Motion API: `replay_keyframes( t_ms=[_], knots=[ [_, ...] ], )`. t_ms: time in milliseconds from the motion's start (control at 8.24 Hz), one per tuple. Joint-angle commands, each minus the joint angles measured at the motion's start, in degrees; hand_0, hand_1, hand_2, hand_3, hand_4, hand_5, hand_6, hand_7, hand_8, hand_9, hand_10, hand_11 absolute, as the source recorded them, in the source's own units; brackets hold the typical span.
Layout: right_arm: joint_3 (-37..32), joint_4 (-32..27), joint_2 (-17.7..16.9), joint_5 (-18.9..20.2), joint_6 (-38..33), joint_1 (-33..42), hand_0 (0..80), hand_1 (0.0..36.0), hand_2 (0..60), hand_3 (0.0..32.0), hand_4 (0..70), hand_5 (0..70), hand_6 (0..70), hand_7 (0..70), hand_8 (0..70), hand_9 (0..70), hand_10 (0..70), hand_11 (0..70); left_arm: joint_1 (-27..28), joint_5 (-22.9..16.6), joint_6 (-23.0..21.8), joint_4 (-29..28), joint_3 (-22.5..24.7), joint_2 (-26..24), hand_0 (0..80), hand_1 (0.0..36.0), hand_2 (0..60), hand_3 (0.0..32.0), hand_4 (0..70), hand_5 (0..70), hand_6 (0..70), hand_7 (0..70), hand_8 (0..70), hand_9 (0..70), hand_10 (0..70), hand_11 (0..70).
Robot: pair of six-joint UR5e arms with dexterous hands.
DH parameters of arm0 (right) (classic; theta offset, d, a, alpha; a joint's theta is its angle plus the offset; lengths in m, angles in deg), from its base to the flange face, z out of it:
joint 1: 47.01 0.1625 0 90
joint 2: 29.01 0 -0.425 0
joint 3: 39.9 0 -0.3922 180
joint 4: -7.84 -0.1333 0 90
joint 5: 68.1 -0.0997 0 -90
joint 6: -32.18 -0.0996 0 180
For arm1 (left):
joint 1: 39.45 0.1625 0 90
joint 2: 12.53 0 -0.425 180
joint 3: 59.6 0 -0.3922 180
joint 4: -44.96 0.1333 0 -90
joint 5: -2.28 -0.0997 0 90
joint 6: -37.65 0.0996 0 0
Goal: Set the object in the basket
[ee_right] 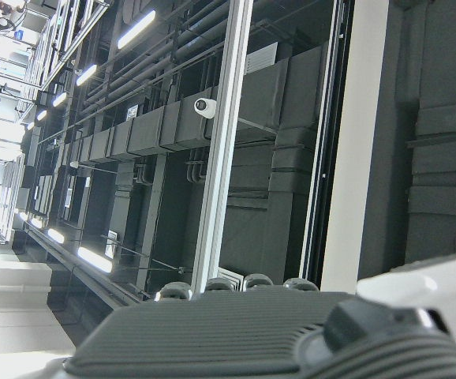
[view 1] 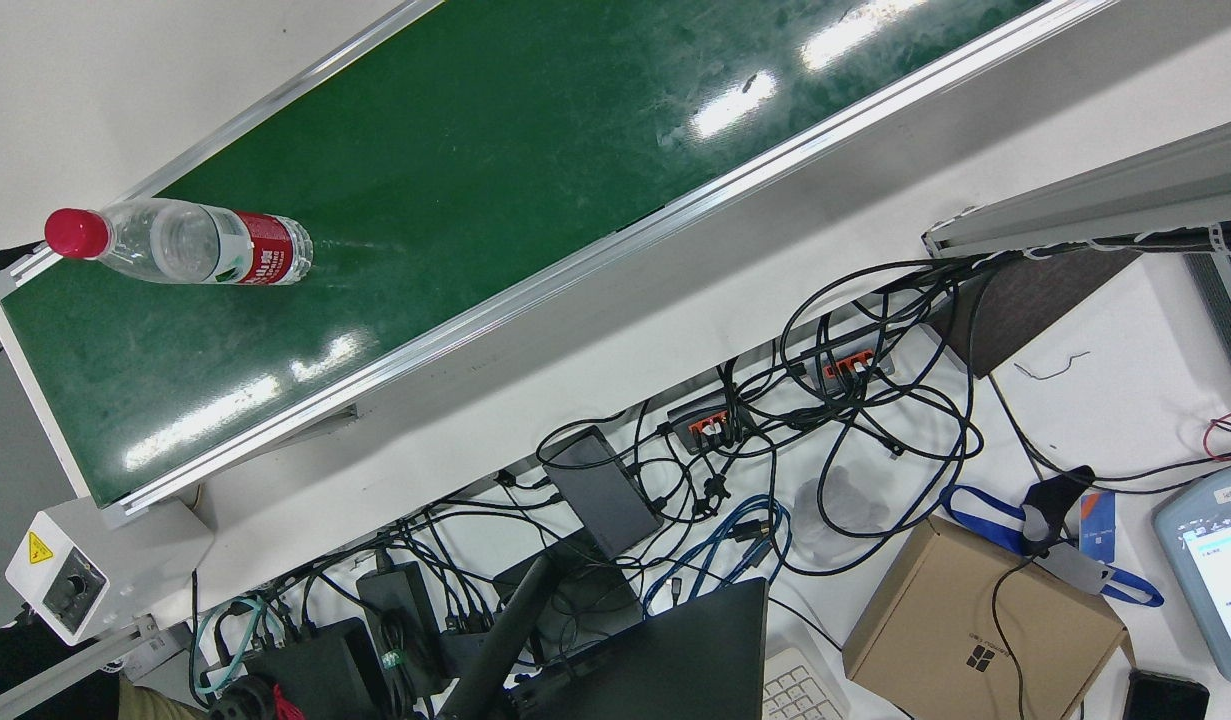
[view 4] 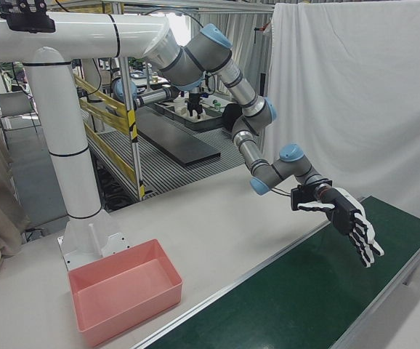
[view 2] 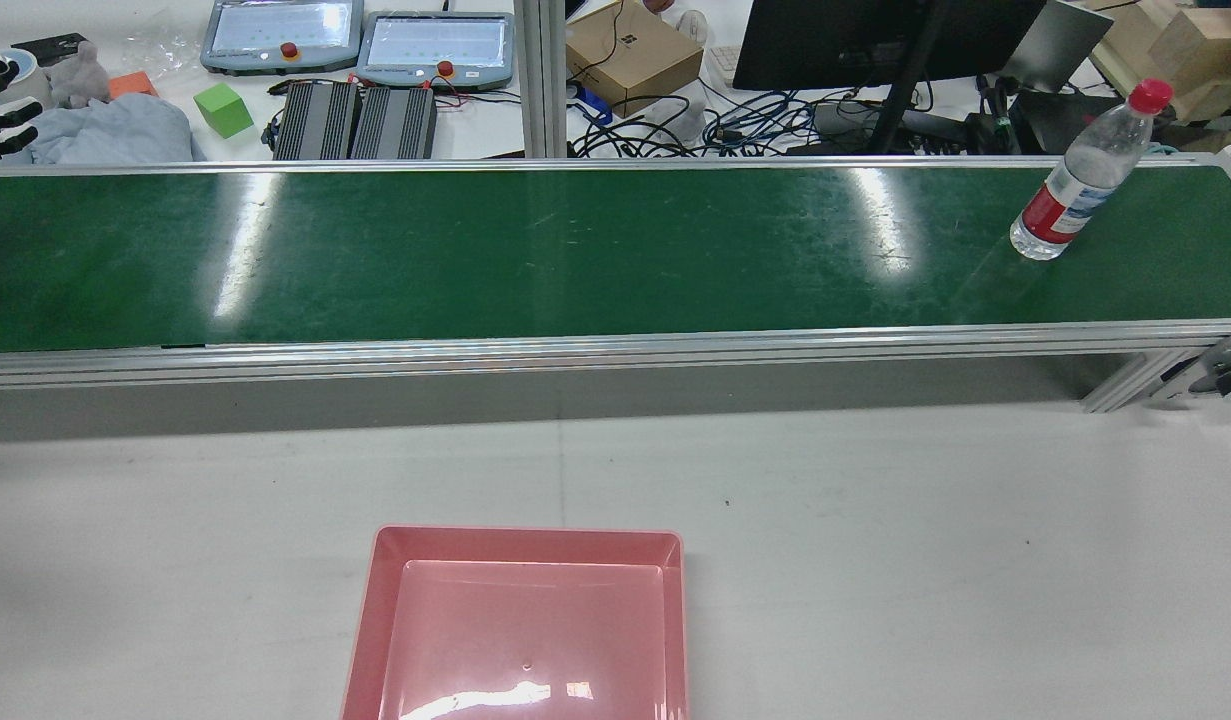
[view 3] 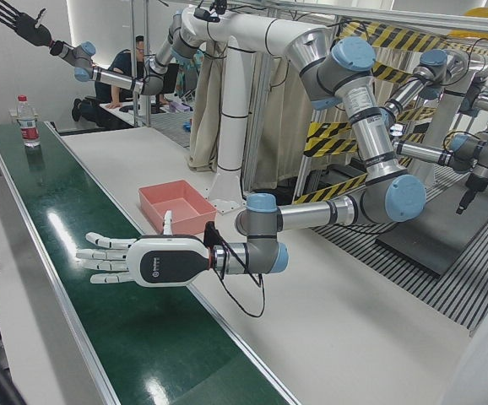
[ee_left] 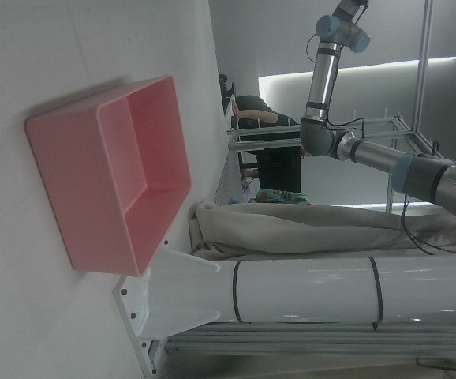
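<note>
A clear water bottle (view 2: 1075, 180) with a red cap and red label stands upright at the right end of the green conveyor belt (view 2: 575, 250); the bottle (view 1: 190, 243) (view 3: 28, 121) is apart from both hands. The pink basket (view 2: 525, 533) (view 3: 172, 224) (view 4: 134, 309) (ee_left: 78, 174) sits empty on the white table in front of the pedestal. My left hand (view 3: 143, 257) (view 4: 352, 222) hovers open, fingers spread, low over the belt's opposite end; only its fingertips (view 2: 0, 110) reach into the rear view. My right hand (view 3: 20, 25) is raised high above the bottle's end, open and empty.
Beyond the belt lies a desk with tangled cables (view 1: 825, 400), a cardboard box (view 1: 975, 620), teach pendants (view 2: 435, 45) and a green cube (view 2: 223, 108). The white pedestal (view 4: 72, 145) stands behind the basket. A person (view 3: 130, 63) sits in the background.
</note>
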Motion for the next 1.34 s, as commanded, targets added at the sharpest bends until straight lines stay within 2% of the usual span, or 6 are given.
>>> replay_keyframes(
  t_ms=[0,364,486,1214],
  knots=[
    [0.0,0.0,0.0,0.0,0.0,0.0,0.0,0.0,0.0,0.0,0.0,0.0,0.0,0.0,0.0,0.0,0.0,0.0,0.02,0.0,0.03,0.0,0.01,0.06,58.3,4.6,0.0,7.6,1.8,22.9,6.3,3.7,9.5,11.9,5.4,9.4],
    [0.0,0.08,0.0,0.0,0.0,0.0,0.0,0.0,0.0,0.0,0.0,0.0,0.0,0.0,0.0,0.0,0.0,0.0,0.02,0.0,0.03,0.0,-0.08,0.14,57.7,4.3,0.0,7.4,1.8,23.2,6.3,3.7,9.7,12.3,5.9,10.1],
    [0.0,0.08,0.0,0.0,0.0,0.0,0.0,0.0,0.0,0.0,0.0,0.0,0.0,0.0,0.0,0.0,0.0,0.0,0.1,0.0,0.03,0.0,0.0,-0.03,57.6,4.2,0.0,6.4,5.4,23.4,7.5,4.5,12.0,13.4,6.3,10.5],
    [0.0,0.0,0.0,0.0,0.0,0.0,0.0,0.0,0.0,0.0,0.0,0.0,0.0,0.0,0.0,0.0,0.0,0.0,-0.07,-0.26,-0.67,-0.35,0.62,0.06,57.7,4.4,0.0,6.8,4.9,23.8,7.2,4.5,11.6,12.7,6.4,10.6]
  ],
)
